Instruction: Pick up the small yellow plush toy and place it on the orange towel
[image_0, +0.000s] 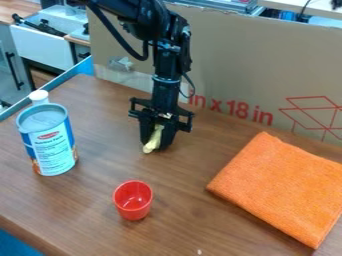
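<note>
One black hand (156, 144), on a black arm entering from the top edge, hanging upright over the far middle of the bench, its fingers (169, 138) pointing down; state: pinching a pale yellow piece. One pale yellow piece (154, 139), small and elongated, gripped between the two fingers, slanting, its lower end toward the left; whether that end touches the bench cannot be told. One cup (133, 200), red, upright, open at the top, standing on the bench nearer the camera than the hand, well apart from it. One can (54, 147), cylindrical, blue with a white printed panel, upright at the left of the bench, its round top grey. One white cap (39, 95), rising just behind the can, the thing under it mostly hidden. One cloth (287, 187), orange, folded into a thick flat pad, lying askew at the right of the bench. One bench (180, 220), brown, wood-grained, carrying cup, can and cloth. One cardboard panel (234, 65), tan, upright along the far side behind the hand, with red lettering and a red line drawing of a box.
</note>
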